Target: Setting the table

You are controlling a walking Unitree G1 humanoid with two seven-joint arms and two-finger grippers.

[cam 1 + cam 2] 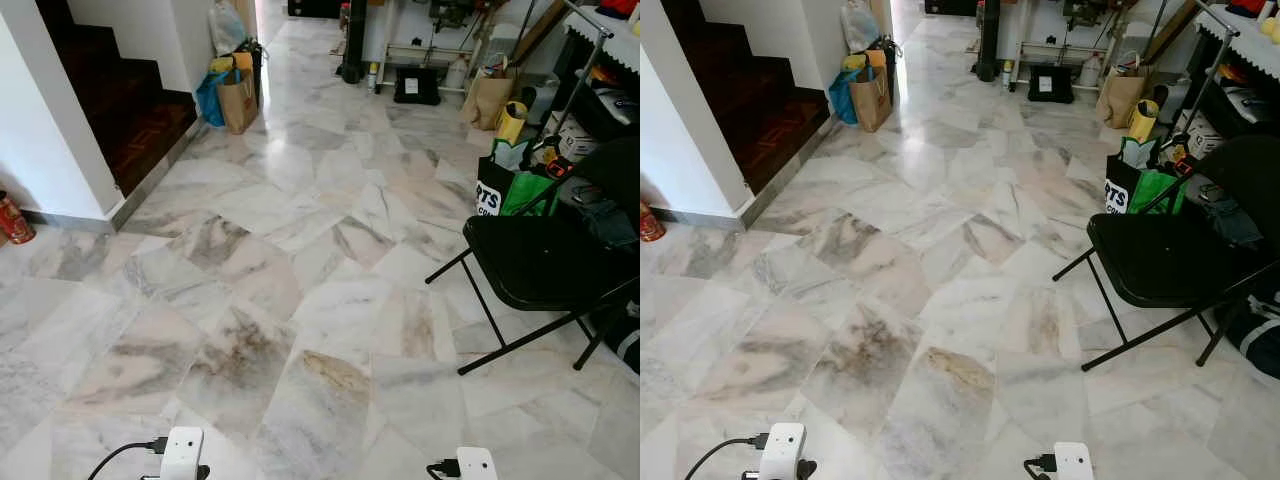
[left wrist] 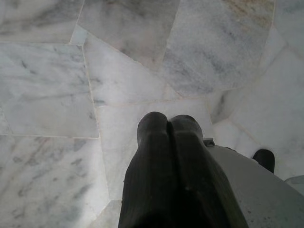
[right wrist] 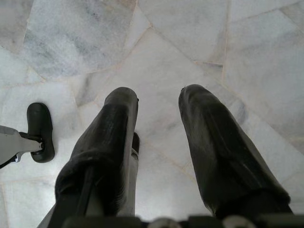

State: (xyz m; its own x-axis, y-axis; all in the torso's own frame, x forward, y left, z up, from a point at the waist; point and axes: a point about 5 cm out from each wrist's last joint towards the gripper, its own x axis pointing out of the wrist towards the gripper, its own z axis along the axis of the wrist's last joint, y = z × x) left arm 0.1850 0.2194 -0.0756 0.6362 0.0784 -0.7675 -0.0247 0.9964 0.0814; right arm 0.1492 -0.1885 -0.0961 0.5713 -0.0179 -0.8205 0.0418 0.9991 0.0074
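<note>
both arms hang idle over the marble floor (image 1: 300,300), left gripper (image 2: 168,124) clenched on nothing and right gripper (image 3: 156,102) released, probably because no table or tableware is near, only a black folding chair (image 1: 545,260).

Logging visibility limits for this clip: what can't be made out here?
- Black folding chair: cut off by the right edge, eye views.
- White lettering on black bag: partly hidden by the chair.
- Red can: label too small.
- Left gripper shut, right gripper open, both holding nothing.
</note>
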